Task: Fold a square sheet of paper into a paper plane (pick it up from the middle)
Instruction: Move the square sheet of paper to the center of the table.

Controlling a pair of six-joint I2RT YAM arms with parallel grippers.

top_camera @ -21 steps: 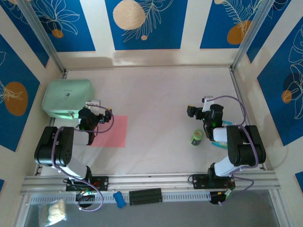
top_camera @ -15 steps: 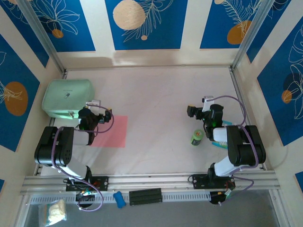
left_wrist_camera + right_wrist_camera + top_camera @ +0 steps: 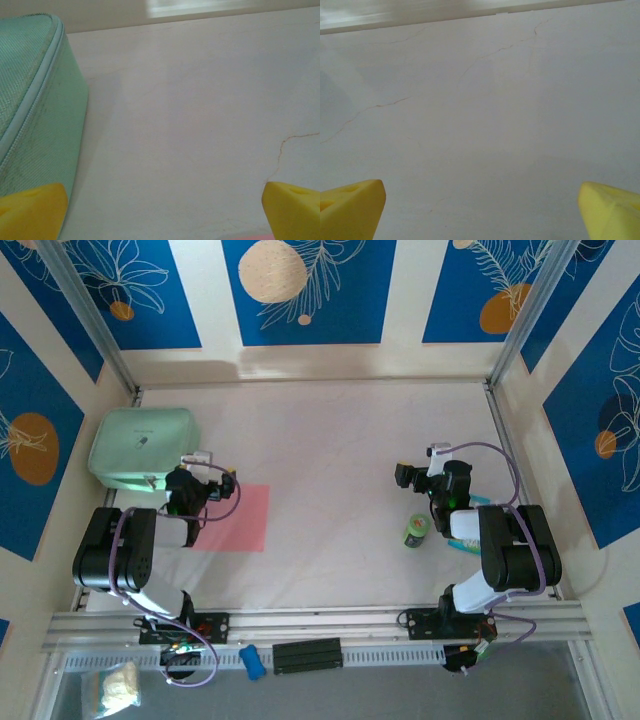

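The square sheet of paper (image 3: 240,520) is pink and lies flat and unfolded on the table, left of centre. A thin strip of its far edge (image 3: 252,236) appears at the bottom of the left wrist view. My left gripper (image 3: 202,482) (image 3: 164,212) hovers over the sheet's left part, open, its yellow fingertips (image 3: 31,210) wide apart with nothing between them. My right gripper (image 3: 422,480) (image 3: 482,210) is over bare table on the right, also open and empty. The paper plane is out of view.
A mint-green rounded case (image 3: 140,445) (image 3: 30,115) lies just left of and beyond the left gripper. A small green can (image 3: 416,531) stands close to the right arm. A blue item (image 3: 253,662) rests on the front rail. Walls enclose the table.
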